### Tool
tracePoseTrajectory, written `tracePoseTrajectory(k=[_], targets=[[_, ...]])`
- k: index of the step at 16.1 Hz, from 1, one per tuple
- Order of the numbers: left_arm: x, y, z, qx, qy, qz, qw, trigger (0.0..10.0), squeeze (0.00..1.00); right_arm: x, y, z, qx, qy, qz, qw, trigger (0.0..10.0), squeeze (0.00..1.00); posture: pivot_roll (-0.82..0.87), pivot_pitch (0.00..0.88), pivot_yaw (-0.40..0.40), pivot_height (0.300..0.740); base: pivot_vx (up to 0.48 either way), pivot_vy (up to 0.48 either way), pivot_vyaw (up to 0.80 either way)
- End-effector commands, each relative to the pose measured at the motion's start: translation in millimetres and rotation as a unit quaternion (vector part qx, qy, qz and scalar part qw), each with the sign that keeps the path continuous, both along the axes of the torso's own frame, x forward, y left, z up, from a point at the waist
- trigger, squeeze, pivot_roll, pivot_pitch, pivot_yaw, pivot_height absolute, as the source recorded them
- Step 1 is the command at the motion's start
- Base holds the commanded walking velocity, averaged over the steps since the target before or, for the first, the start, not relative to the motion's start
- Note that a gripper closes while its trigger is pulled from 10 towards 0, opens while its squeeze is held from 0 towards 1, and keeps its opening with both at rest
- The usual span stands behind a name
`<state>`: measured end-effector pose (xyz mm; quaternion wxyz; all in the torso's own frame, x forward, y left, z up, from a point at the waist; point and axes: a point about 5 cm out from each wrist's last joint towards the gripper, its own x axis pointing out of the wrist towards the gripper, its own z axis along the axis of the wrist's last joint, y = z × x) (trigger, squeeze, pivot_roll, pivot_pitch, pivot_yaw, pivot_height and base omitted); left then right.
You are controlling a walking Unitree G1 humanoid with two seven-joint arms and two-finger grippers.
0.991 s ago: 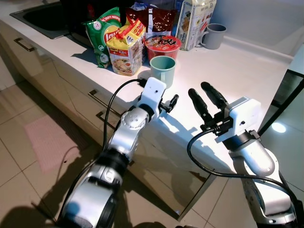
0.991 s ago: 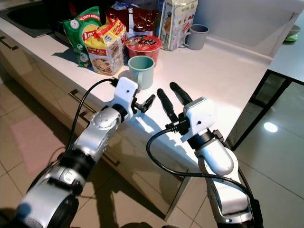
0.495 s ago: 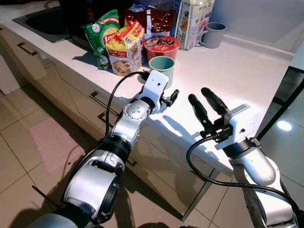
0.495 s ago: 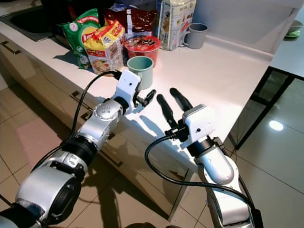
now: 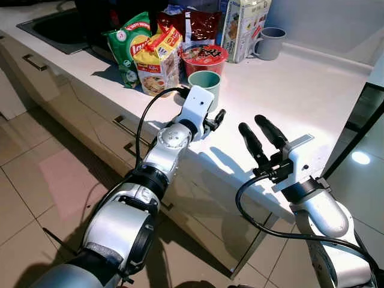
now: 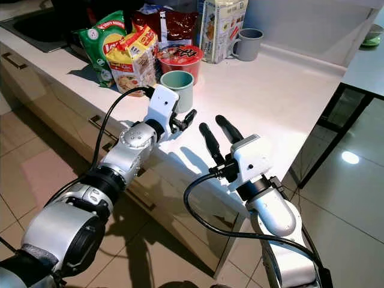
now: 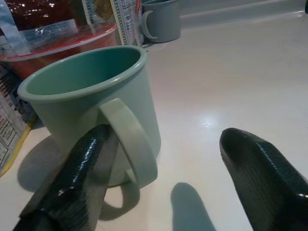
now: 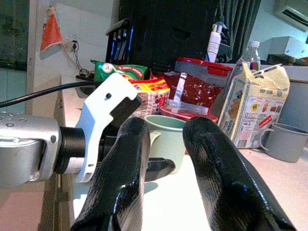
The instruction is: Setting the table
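Observation:
A pale green mug (image 5: 204, 84) stands upright on the white counter (image 5: 300, 90), its handle (image 7: 132, 144) turned toward my left gripper. That left gripper (image 5: 215, 119) hovers open just short of the mug. In the left wrist view one finger (image 7: 82, 173) lies close beside the handle and the other (image 7: 260, 168) stands well off over bare counter. My right gripper (image 5: 252, 124) is open and empty, raised over the counter's front edge to the right of the left one. The right wrist view looks past its fingers (image 8: 125, 168) at the mug (image 8: 166, 139).
Behind the mug stand a red noodle bowl (image 5: 205, 55), a yellow packet (image 5: 159, 63), a green chips bag (image 5: 127, 45), a carton (image 5: 246, 21) and a grey mug (image 5: 270, 43). A sink (image 5: 54, 24) lies far left. Drawers (image 5: 120, 123) run below the counter; a tiled floor (image 5: 36, 180) is beneath.
My left gripper has reached forward and now sits closer to the green mug. The right gripper has dropped back slightly and stays open.

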<state>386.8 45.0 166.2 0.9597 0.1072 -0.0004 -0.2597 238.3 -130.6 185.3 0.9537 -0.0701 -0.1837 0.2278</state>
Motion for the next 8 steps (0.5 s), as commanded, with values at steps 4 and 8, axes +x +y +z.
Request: tracePoseTrajectory(k=[4, 8], targets=[[3.8, 0.3, 7.6, -0.01, -0.008, 0.01, 1.0, 0.0, 0.0, -2.8, 1.8, 5.6, 0.0, -0.009, 0.003, 1.0, 10.0, 0.0, -0.1, 0.0, 0.063, 0.74, 0.0, 0.0, 0.0], [3.7, -2.5, 7.3, -0.015, -0.002, 0.01, 1.0, 0.0, 0.0, -3.2, 2.3, 5.5, 0.0, -0.008, 0.004, 1.0, 10.0, 0.0, -0.1, 0.0, 0.062, 0.74, 0.0, 0.0, 0.0]])
